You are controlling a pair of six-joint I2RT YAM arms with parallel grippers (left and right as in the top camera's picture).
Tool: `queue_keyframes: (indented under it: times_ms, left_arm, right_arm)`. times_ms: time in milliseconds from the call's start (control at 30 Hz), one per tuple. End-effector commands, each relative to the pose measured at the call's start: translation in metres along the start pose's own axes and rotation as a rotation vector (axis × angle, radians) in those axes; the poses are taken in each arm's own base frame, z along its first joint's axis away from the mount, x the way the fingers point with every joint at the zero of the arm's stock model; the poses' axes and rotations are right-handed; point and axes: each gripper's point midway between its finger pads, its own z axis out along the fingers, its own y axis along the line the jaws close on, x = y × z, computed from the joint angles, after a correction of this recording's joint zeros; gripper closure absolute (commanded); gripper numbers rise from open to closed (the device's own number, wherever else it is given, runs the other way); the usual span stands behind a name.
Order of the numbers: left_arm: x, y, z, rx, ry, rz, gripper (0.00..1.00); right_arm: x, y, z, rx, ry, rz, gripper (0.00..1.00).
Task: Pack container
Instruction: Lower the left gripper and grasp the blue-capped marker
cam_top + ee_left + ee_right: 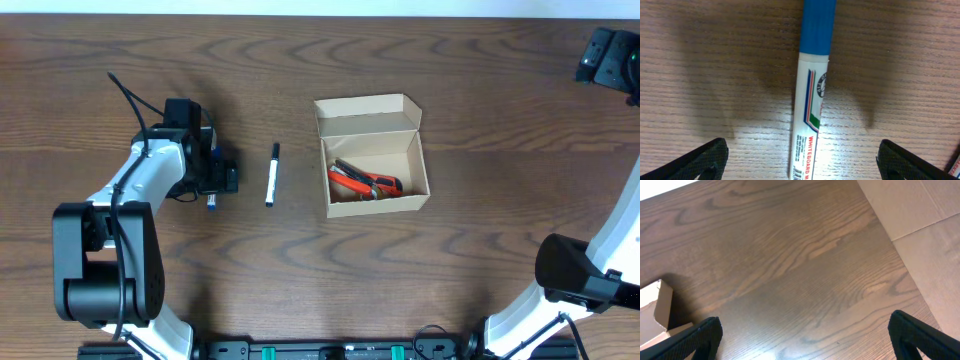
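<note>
Your left gripper [802, 152]: jaws spread wide, straddling a blue-capped whiteboard marker [812, 100] on the table [480, 250], no contact. The container [378, 206] sits well off to its right, lid open, red-handled tool [365, 181] inside. 1 black-capped marker [271, 175] lies between. Your right gripper [805, 330]: spread too, empty, well apart from the container.

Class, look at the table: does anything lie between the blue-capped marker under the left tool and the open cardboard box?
Yes. A second marker, black-capped, lies on the table between the blue-capped marker and the box. The lid stands open, so the opening is unblocked.
</note>
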Motion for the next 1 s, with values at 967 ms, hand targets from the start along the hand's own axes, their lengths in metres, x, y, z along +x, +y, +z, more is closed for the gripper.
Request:
queue_keyframes:
  times_ms: [967]
  left_arm:
    - [0.001,-0.002,0.004,-0.200,-0.012,0.076,0.05]
  right_arm:
    - [-0.001,-0.004,0.000,0.013,-0.002,0.015,0.01]
